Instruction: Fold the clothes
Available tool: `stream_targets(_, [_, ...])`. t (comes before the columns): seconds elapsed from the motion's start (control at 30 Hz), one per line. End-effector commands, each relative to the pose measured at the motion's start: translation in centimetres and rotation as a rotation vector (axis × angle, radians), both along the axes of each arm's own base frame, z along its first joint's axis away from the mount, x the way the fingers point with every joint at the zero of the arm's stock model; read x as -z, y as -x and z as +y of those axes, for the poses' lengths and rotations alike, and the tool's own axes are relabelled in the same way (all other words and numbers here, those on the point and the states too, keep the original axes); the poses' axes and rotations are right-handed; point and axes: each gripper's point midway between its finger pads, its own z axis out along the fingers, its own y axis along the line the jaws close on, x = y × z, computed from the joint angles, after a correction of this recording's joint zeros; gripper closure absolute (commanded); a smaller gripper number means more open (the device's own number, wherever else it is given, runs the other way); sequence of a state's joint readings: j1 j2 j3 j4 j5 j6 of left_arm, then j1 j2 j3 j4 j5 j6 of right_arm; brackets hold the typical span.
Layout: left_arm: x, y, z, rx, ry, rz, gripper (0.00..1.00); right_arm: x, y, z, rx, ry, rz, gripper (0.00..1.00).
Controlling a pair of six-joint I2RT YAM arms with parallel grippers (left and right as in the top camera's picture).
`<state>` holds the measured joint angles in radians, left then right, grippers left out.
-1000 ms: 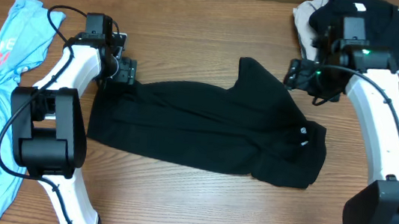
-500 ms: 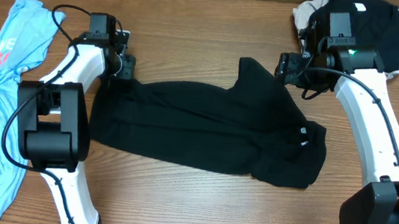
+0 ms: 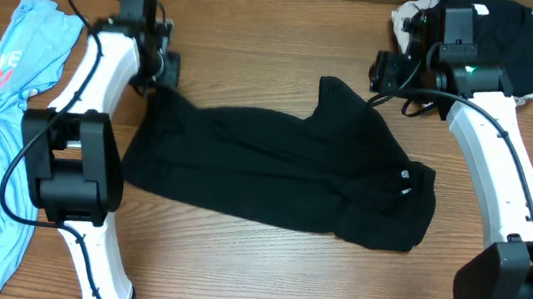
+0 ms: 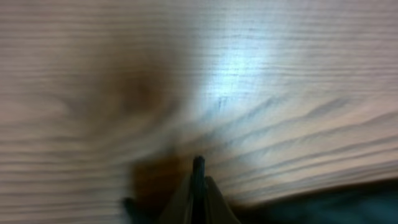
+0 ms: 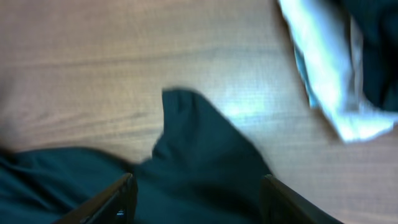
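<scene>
A black garment (image 3: 274, 171) lies spread across the middle of the table. My left gripper (image 3: 157, 83) is at its far left corner and shut on that corner. In the left wrist view the fingers (image 4: 198, 180) are pressed together with a thin dark strip of cloth between them, and the rest of the black garment (image 4: 354, 202) trails off at the lower right. My right gripper (image 3: 376, 82) hovers open just right of the garment's raised far peak. In the right wrist view that black garment (image 5: 199, 143) lies below the right gripper (image 5: 199, 199), and nothing is gripped.
A light blue shirt (image 3: 9, 110) lies along the left edge of the table. At the far right corner sits a pile with a black cloth (image 3: 486, 34) on a white cloth (image 3: 406, 30). The white cloth (image 5: 329, 81) also shows near my right gripper.
My left gripper closed on the garment's left corner. My right gripper moved left toward the garment's peak and narrowed slightly.
</scene>
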<state>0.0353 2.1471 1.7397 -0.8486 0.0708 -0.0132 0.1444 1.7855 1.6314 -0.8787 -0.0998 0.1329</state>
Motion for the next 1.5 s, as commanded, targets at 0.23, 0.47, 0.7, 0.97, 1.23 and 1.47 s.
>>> stream_targets(0.23, [-8.9,-2.5,0.6,-0.036,0.006,-0.119,0.96,4.4,-4.6,2.2,-0.076,0.031,-0.046,0.27])
stream_targets(0.47, [-8.1,-1.0,0.5,-0.035,0.004,-0.050,0.96,10.8,-6.1,5.1,-0.127,0.054,0.000,0.23])
stream_targets(0.7, [-7.2,-0.4,0.5,-0.036,0.004,-0.022,0.95,15.4,-6.3,6.1,-0.166,0.118,0.038,0.22])
stream_targets(0.97, [-5.1,0.4,1.2,-0.049,-0.036,0.020,0.95,18.0,-7.3,5.0,-0.125,0.199,0.028,0.29])
stream_targets(1.23, [-3.8,0.7,1.4,-0.053,-0.042,0.032,0.95,18.3,-9.0,5.2,-0.111,0.196,-0.039,0.49])
stream_targets(1.47, [-4.0,0.0,1.5,-0.054,-0.044,0.004,0.94,17.4,-10.2,5.4,-0.095,0.186,-0.095,0.87])
